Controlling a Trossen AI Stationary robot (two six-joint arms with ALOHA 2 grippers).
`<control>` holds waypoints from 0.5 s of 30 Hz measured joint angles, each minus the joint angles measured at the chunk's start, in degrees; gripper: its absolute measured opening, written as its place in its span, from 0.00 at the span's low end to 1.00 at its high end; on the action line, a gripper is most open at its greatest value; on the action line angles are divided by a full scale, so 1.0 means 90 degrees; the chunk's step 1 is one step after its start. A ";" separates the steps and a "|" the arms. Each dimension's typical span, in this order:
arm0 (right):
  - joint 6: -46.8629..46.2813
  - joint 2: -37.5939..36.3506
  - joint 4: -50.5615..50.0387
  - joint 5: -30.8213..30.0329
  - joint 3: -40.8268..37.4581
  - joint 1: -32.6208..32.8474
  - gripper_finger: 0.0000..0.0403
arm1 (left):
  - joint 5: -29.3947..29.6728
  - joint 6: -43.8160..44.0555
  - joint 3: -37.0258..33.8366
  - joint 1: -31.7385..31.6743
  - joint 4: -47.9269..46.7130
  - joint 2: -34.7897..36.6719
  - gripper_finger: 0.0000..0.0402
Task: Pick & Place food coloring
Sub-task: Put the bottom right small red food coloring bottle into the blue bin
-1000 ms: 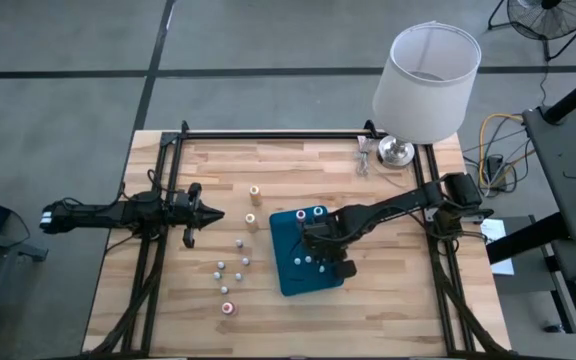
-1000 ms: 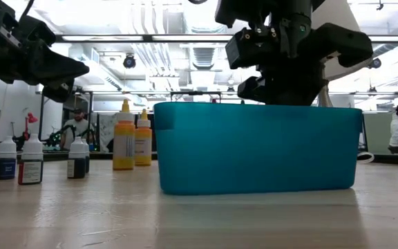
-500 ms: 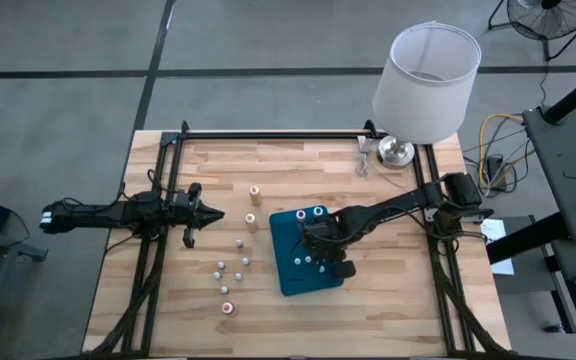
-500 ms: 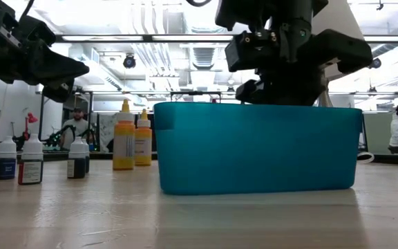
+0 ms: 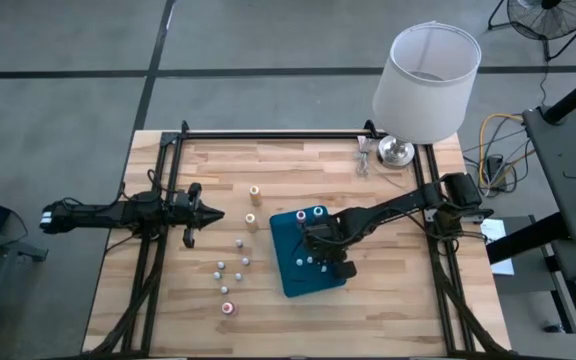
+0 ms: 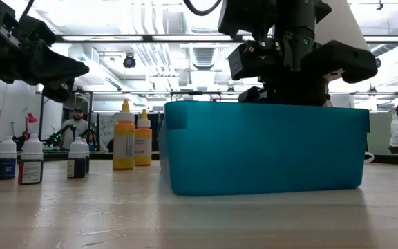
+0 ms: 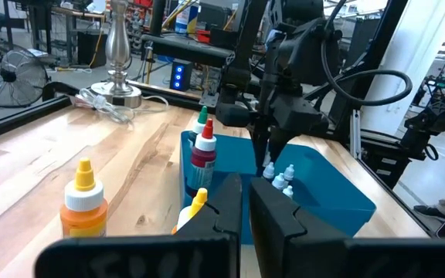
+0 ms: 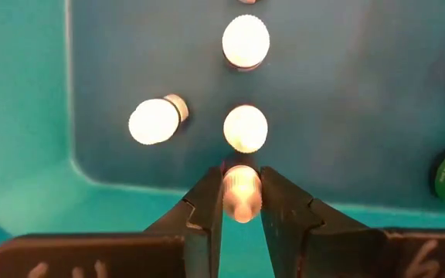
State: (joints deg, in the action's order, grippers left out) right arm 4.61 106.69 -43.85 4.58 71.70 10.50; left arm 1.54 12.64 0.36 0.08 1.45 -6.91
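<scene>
The food coloring is a set of tiny bottles. Several whitish-capped ones (image 5: 238, 262) stand upright on the wood left of the teal tray (image 5: 288, 282), along with two orange ones (image 5: 253, 206) and a pink-topped one (image 5: 228, 308). More bottles stand inside the tray, including white-capped ones (image 8: 245, 40) and two with magenta and green tops (image 5: 310, 212). My right gripper (image 8: 241, 202) reaches down into the tray, shut on a white-capped bottle (image 8: 241, 191). My left gripper (image 5: 214, 214) waits shut and level over the table's left part, holding nothing. My right gripper pinches the small bottle's white cap (image 8: 241, 185) between its two fingers (image 8: 207, 202), one on each side. The fingers come from above, pointing steeply down. The bottle is upright inside the tray beside another white cap (image 8: 245, 127); whether its base rests on the tray floor I cannot tell.
A white-shaded lamp (image 5: 423, 85) with a metal foot (image 5: 396, 152) stands at the far right corner. A black frame (image 5: 268, 134) runs along the table's far edge and sides. Bare wood lies near the front edge (image 5: 298, 330).
My right gripper has sunk a little deeper into the tray with the bottle still between its fingers. The tray has slid slightly toward the table's right edge.
</scene>
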 joint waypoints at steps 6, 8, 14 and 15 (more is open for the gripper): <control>0.0186 0.0002 0.0049 0.0000 -0.0015 0.0000 0.15 | 0.0000 0.0000 -0.0002 0.0000 0.0000 0.0002 0.00; 0.0203 0.0002 0.0063 0.0000 -0.0015 0.0000 0.15 | -0.0002 0.0000 -0.0002 0.0002 -0.0002 0.0002 0.00; 0.0230 0.0002 0.0058 0.0000 -0.0015 -0.0002 0.15 | 0.0000 0.0000 -0.0002 0.0002 -0.0002 0.0000 0.00; 0.0230 0.0002 0.0058 0.0000 -0.0015 -0.0002 0.16 | -0.0001 0.0000 -0.0002 0.0001 -0.0002 0.0002 0.00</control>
State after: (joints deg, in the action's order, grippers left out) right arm 6.68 106.72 -43.33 4.58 71.57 10.48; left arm 1.53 12.64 0.34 0.09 1.43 -6.90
